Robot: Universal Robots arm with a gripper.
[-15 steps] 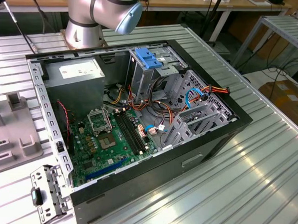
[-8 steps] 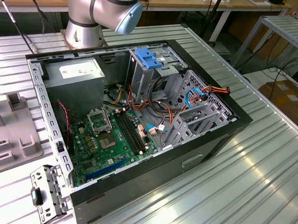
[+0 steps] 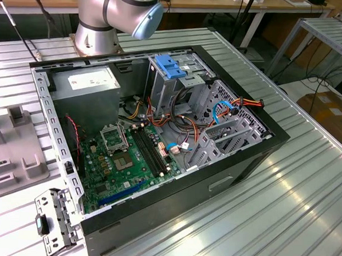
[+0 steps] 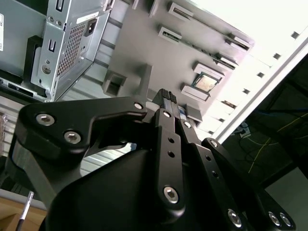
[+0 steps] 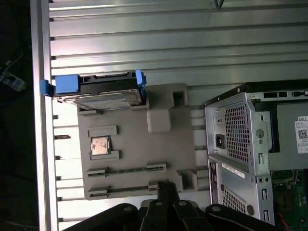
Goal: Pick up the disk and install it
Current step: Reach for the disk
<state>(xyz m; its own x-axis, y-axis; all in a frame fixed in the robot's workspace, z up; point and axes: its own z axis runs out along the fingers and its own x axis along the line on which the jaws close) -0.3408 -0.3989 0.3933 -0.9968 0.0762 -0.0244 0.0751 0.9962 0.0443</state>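
Observation:
The disk stands on edge at one end of a grey holder tray. It has a dark metal body and blue side rails. In the first wrist view my gripper hovers over the opposite end of that tray, well away from the disk. Its black fingers are pressed together and shut, with nothing between them. In the exterior view, part of the grey tray lies at the exterior view's left, beside the open computer case.
Inside the case are a grey power-supply box, a green motherboard and a metal cage topped by a blue latch. A small chip lies on the tray. The ribbed table's edge runs close to the disk.

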